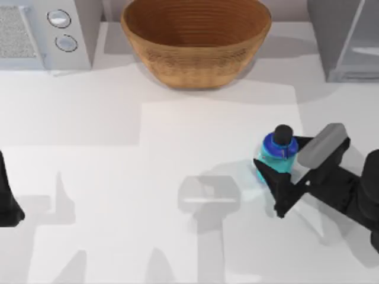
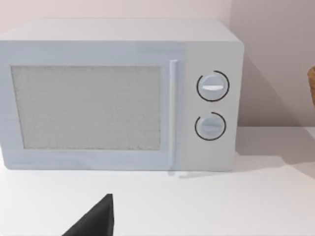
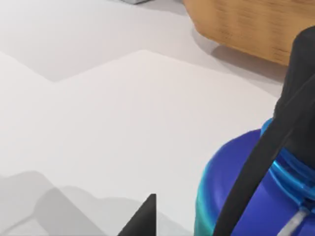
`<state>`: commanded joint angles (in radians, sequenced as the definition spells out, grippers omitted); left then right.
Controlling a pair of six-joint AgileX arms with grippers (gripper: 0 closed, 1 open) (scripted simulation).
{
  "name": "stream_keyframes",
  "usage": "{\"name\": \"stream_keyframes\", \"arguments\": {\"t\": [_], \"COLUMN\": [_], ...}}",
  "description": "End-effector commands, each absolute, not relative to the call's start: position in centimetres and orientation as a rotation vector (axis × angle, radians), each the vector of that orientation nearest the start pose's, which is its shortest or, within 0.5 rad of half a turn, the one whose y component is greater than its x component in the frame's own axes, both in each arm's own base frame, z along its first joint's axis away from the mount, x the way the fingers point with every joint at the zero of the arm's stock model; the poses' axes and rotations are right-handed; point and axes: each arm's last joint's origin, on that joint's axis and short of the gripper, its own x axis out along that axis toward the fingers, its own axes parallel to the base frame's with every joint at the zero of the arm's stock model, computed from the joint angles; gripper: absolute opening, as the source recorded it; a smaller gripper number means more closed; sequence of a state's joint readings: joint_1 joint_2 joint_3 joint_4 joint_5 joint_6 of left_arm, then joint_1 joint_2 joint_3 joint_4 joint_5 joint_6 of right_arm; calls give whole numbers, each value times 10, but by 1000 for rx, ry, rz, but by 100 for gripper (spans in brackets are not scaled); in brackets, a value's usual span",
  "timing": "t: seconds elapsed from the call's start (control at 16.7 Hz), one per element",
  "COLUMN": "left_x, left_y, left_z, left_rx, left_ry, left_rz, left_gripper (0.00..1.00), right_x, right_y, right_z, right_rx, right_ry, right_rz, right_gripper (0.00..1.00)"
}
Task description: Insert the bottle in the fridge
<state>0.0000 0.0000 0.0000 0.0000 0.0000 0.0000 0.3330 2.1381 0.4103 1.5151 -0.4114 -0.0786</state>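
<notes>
The small turquoise bottle (image 1: 277, 152) with a dark blue shoulder and black cap stands upright on the white table, right of centre. My right gripper (image 1: 276, 151) straddles it, open, with one finger on each side. In the right wrist view one finger crosses in front of the bottle (image 3: 231, 196); a strip of table shows between the bottle and the other fingertip (image 3: 146, 215). The grey fridge (image 1: 343, 41) with its pale glassy panel stands at the back right corner. My left arm (image 1: 7, 201) is parked at the table's left edge.
A large woven basket (image 1: 195, 41) sits at the back centre. A grey microwave (image 2: 123, 93) with two round knobs stands at the back left (image 1: 44, 32). Open table lies between the bottle and the fridge.
</notes>
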Motion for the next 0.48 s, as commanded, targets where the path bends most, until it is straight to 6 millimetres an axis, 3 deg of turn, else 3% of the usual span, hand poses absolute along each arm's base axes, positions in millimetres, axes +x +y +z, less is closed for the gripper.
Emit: {"name": "stream_keyframes", "arguments": {"t": [0.42, 0.48], "left_x": [106, 106], "left_y": [-1, -1], "left_z": [160, 160], "left_rx": [0, 0], "left_ry": [0, 0], "left_rz": [0, 0], "left_gripper": [100, 100], "right_x": [261, 261], "right_y": [105, 105], "right_z": [50, 50], "right_rx": [-79, -79], "right_ry": [188, 188], "right_rz": [773, 773], "right_gripper": [3, 1]}}
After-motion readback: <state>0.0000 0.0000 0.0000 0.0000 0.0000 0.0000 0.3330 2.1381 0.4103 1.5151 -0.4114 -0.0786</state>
